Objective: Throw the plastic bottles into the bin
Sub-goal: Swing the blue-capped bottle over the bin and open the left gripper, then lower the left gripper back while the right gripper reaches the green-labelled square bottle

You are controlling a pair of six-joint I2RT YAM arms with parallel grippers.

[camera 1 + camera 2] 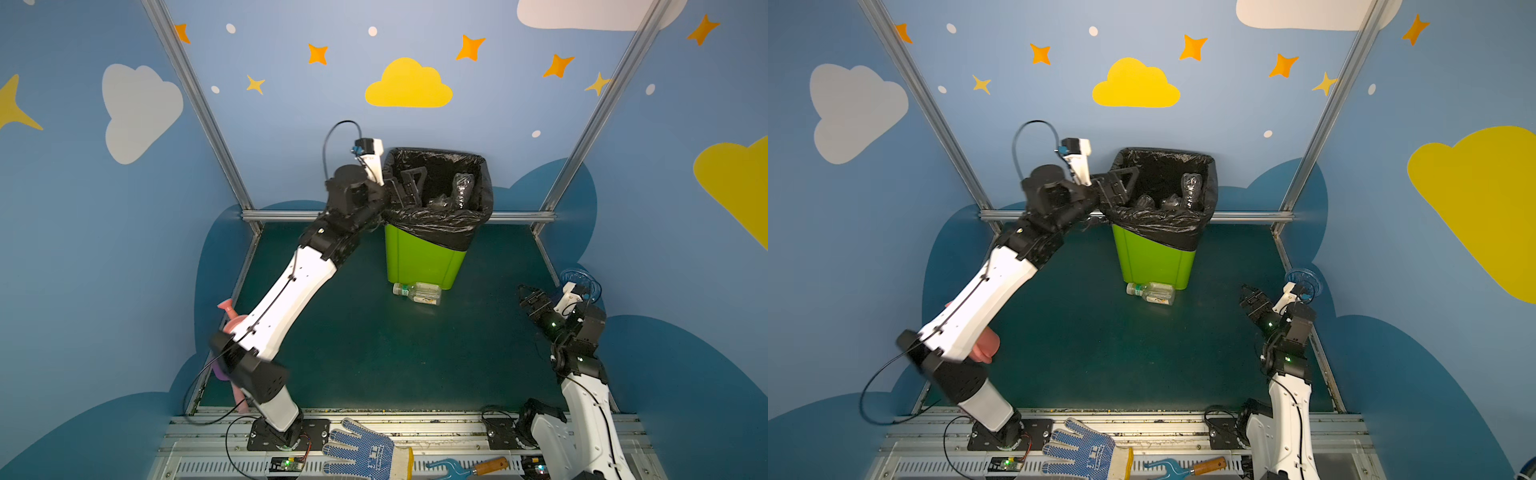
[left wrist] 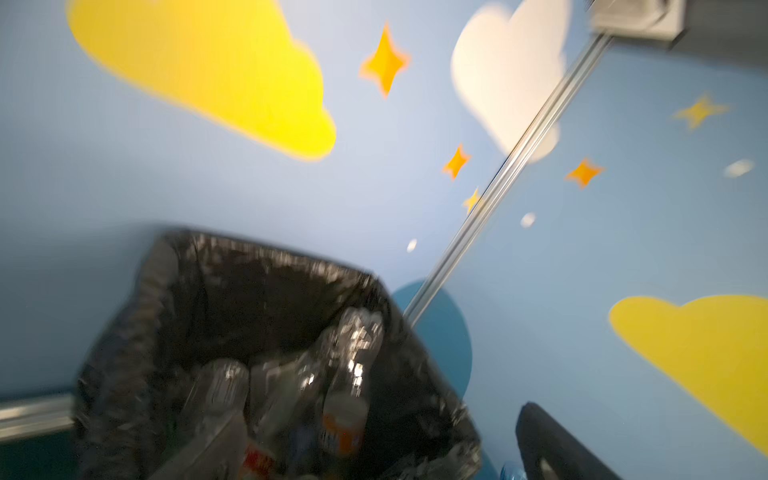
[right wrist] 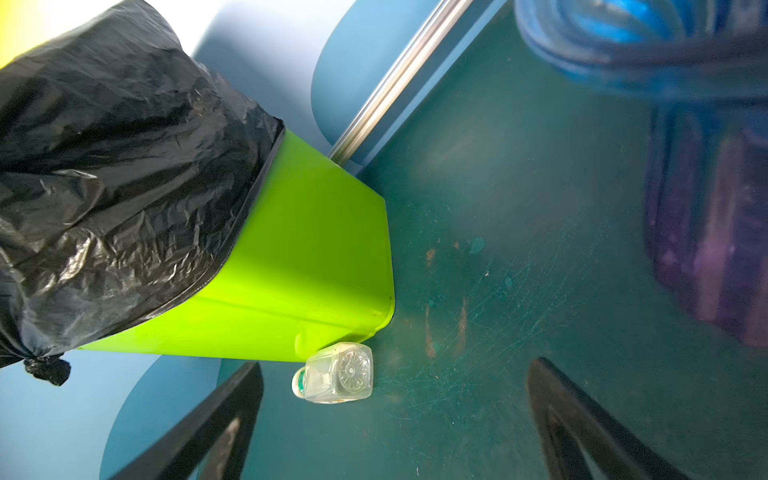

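One bottle (image 1: 417,293) lies against the bin's (image 1: 419,262) foot, with more inside. Over the bin, the left gripper (image 1: 409,185) hangs with jaws apart and empty, while the right gripper (image 3: 397,363) is open and empty off to the right. A clumsy grab could roll the bottle away.

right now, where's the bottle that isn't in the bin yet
In both top views the clear bottle lies on its side on the green table, against the front base of the lime-green bin, near the middle.

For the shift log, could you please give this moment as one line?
left gripper: open over bin | right gripper: open, empty | bottle: lying on table beside bin
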